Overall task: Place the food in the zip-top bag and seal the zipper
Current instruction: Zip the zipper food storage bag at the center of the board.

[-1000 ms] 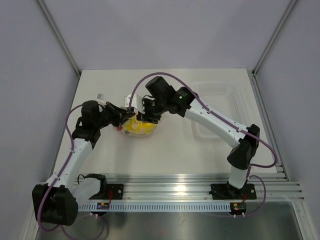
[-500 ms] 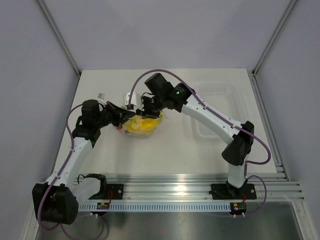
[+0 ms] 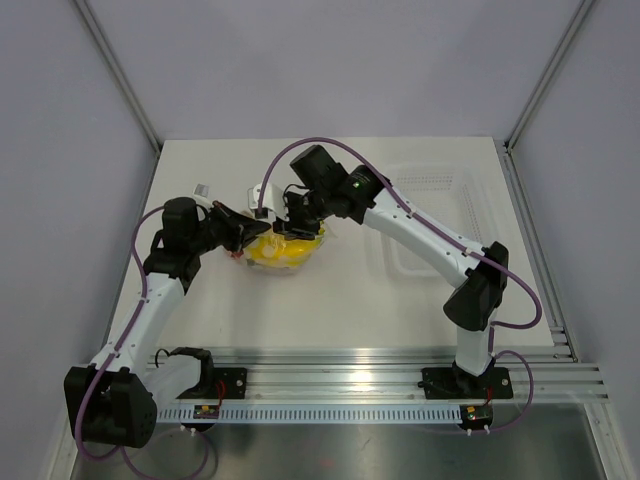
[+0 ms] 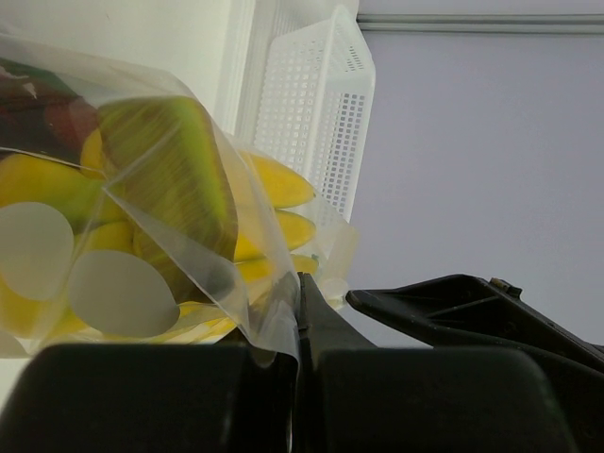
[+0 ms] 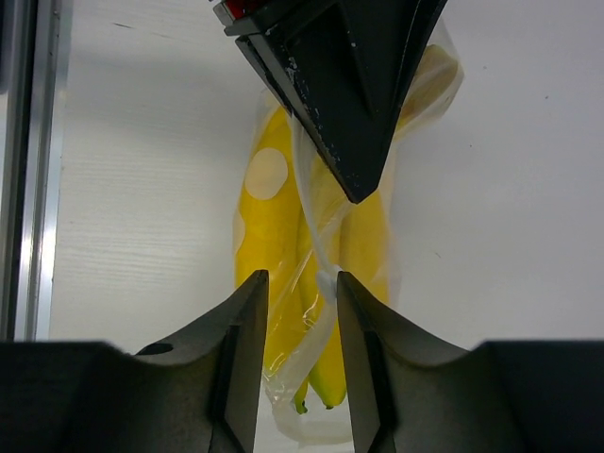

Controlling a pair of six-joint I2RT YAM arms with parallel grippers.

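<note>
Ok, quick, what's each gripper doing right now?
Left gripper: closed, pinching the bag by its edge.
Right gripper: open, fingers either side of the bag, not clamped.

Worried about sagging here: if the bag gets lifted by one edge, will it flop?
Probably floppy: the bag film creases where the left gripper pinches it. Likely bottom-heavy too, since the bananas bunch together inside and could slide. The smooth film might slip from a light pinch.

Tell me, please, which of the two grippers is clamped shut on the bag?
The left gripper: its jaws are pressed together on the clear film of the zip-top bag. The right gripper has its jaws apart, with film running between them.
</note>
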